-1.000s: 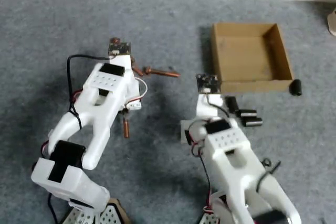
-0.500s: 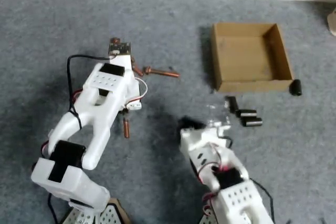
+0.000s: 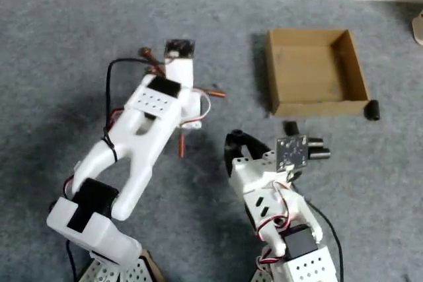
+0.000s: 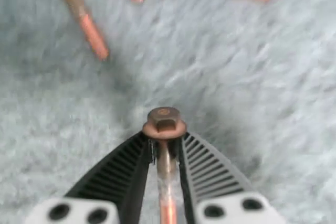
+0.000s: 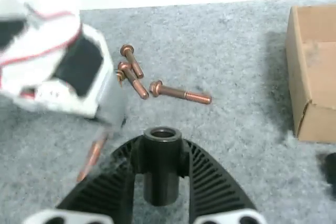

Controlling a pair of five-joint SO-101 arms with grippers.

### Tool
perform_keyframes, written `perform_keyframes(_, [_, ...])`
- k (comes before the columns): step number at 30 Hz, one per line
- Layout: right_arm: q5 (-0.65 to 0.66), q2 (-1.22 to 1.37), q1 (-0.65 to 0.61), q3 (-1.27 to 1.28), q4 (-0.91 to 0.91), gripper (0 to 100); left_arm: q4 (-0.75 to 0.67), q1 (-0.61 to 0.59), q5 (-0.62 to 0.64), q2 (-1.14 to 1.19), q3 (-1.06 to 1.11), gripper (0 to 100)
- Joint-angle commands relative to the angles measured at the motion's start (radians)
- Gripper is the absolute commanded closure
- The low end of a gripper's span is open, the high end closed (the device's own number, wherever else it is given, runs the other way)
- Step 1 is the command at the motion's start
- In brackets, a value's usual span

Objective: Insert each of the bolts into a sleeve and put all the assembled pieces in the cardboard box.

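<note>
left gripper [image 4: 164,141]: fingers pinch copper bolt [image 4: 164,121] by shaft. bolt head sticks out past fingertips, above grey table [image 4: 262,87].

right gripper [image 5: 160,149]: fingers squeeze black sleeve [image 5: 159,174] from both sides. sleeve's open hole shows at its end.

long bolt [image 5: 180,94] lies flat near middle of table. pair of bolts [image 5: 134,81] lies just beside it, close to left arm.

cardboard box [image 3: 317,107] sits toward far right part of table, open side up. loose sleeves [image 3: 319,153] lie near box's near wall. small sleeve [image 3: 372,110] sits by box's near right corner.
</note>
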Motion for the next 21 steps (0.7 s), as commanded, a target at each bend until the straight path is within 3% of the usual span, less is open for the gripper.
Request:
perform_keyframes(1, [0.011,-0.013,0.019,0.142,-0.001,99.5,-0.014,-0.007,0.003,-0.061,-0.105,99])
perform_keyframes(13, [0.014,-0.013,-0.012,0.14,-0.105,99.5,-0.008,0.038,0.008,-0.068,-0.254,100])
perform_keyframes(17, [0.014,-0.004,-0.012,0.14,-0.105,99.5,-0.015,0.093,0.009,-0.179,-0.199,100])
perform_keyframes(21, [0.015,-0.002,-0.013,0.139,-0.11,99.5,-0.143,0.117,0.003,-0.367,-0.007,100])
